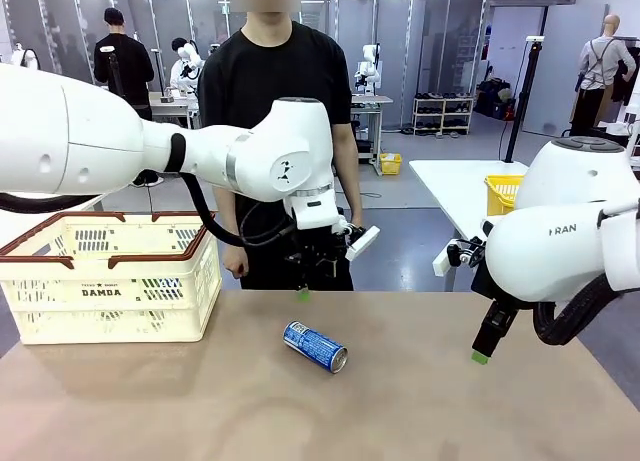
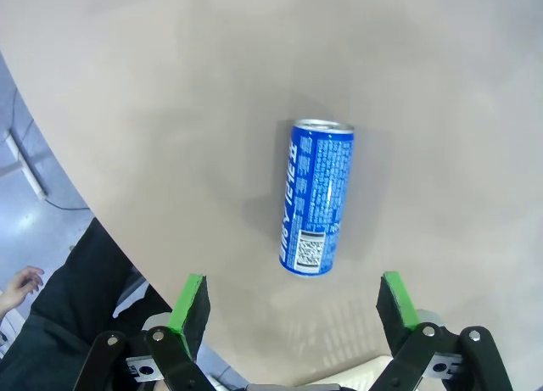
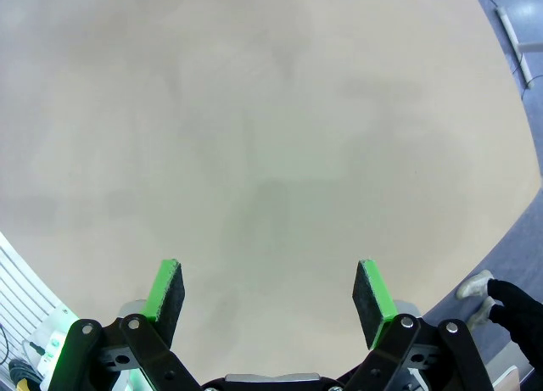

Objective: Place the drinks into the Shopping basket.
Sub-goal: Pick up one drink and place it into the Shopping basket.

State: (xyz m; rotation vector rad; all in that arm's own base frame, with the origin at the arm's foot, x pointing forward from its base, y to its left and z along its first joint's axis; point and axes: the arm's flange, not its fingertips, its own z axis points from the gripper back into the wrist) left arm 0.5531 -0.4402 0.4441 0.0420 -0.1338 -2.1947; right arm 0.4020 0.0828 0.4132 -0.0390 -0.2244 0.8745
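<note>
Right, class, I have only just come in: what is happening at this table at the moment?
A blue drink can lies on its side on the table, untouched. The left hand hangs open above it, near the far edge. The right hand is open over bare table. The Shopping basket stands at the left. A person stands at the far side.

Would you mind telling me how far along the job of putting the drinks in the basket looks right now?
Done: nothing I can confirm; the basket stands at the table's left, and I cannot see whether any cans are inside. In hand: the left gripper hangs open above the blue can, which lies on its side on the table, not gripped. The right gripper is open and empty. Left: grasping that can and placing it in the basket.
</note>
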